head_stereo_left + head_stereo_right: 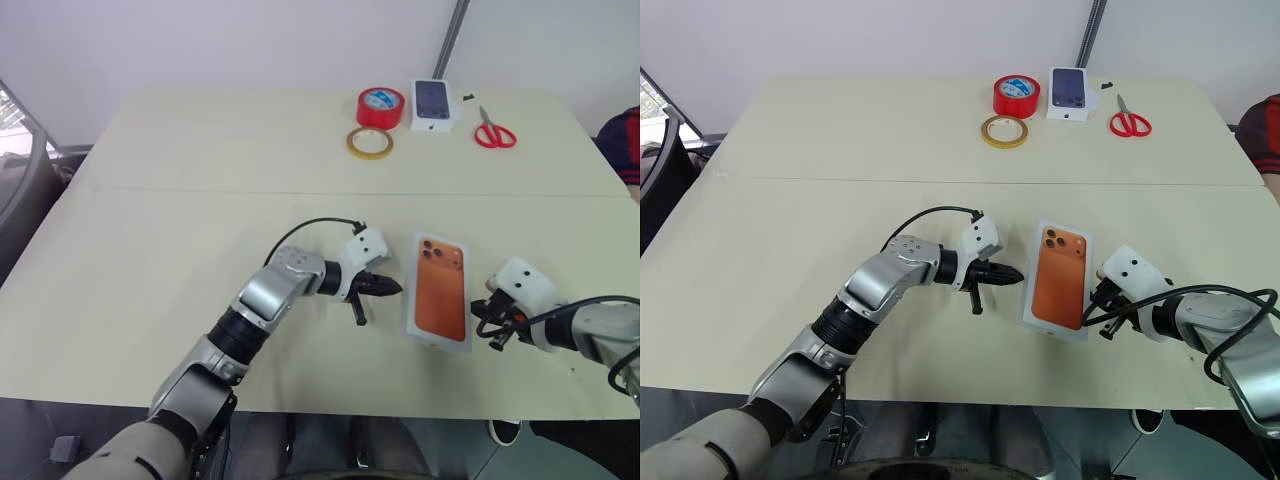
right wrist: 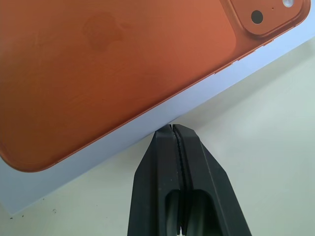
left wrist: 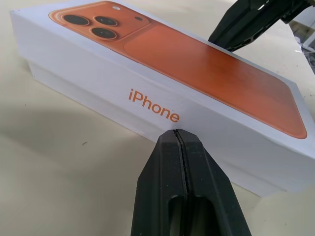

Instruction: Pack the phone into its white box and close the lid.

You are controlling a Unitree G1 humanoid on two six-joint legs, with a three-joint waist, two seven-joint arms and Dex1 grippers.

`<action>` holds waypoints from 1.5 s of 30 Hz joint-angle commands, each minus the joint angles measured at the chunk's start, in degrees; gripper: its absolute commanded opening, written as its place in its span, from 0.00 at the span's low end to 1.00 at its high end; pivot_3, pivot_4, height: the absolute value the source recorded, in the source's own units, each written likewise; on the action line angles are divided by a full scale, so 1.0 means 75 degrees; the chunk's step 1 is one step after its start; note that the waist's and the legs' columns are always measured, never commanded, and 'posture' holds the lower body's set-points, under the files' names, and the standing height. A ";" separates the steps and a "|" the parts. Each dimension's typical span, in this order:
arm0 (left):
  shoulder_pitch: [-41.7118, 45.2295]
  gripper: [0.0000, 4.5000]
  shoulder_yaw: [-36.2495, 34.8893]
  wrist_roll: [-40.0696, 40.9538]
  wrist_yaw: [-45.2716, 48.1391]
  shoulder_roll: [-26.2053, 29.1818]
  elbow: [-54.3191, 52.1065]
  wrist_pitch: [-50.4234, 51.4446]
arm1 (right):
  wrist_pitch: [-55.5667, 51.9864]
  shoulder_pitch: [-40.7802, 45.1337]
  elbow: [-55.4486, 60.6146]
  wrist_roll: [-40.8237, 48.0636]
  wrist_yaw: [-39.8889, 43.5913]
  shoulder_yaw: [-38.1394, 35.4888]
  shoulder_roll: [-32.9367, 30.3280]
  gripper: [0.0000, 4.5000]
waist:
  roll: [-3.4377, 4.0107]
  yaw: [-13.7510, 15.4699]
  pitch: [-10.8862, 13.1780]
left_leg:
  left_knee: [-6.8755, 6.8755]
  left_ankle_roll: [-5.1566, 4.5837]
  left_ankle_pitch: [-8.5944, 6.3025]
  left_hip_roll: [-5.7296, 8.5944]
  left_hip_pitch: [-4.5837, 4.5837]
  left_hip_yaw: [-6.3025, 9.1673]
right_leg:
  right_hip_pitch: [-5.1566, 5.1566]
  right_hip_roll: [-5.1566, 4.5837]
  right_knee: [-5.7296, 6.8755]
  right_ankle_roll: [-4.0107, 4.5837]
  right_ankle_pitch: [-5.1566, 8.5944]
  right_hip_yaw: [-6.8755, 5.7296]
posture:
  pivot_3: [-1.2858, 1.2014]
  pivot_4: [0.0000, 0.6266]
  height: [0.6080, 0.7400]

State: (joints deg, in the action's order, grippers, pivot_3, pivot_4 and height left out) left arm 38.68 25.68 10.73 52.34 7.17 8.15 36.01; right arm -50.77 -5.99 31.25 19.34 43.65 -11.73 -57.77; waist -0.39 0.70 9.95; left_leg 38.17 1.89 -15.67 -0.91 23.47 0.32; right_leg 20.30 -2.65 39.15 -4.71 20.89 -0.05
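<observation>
Left wrist view shows the lid (image 3: 162, 73) (orange phone picture printed on top) already seated over the white box (image 3: 74, 81), with a strip of the box showing below. The box stands on the desk (image 1: 150, 220) between both grippers. The left gripper (image 1: 388, 287), closed and holding nothing, waits at its 9 o'clock side; the right gripper (image 1: 492, 312), also closed and empty, at 3 o'clock. A one-sided push could slide the box or tilt the lid.

A lab or test room: a plain cream bench (image 1: 180, 230) against a bare white wall (image 1: 250, 40), with tape rolls (image 1: 381, 106) and scissors (image 1: 493, 131) at its 12 o'clock edge.
</observation>
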 commanded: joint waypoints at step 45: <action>0.0447 0.00 -0.0692 0.0292 -0.0225 -0.0093 -0.0329 0.0023 | 0.0198 -0.0561 0.0725 0.0983 0.1452 -0.2167 -0.0341 0.00 | -0.0002 0.0014 0.0001 | 0.0001 -0.0002 -0.0001 0.0002 0.0000 0.0001 | -0.0004 0.0001 0.0000 -0.0001 0.0000 -0.0001 | 0.52 0.24 1.00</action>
State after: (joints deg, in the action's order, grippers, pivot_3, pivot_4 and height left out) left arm 40.82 21.00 11.92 50.67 7.56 8.20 36.62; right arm -48.98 -9.96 34.03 24.25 52.93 -25.21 -60.17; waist -0.41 0.81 9.96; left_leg 38.18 1.88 -15.68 -0.89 23.47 0.32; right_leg 20.26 -2.64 39.15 -4.71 20.89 -0.05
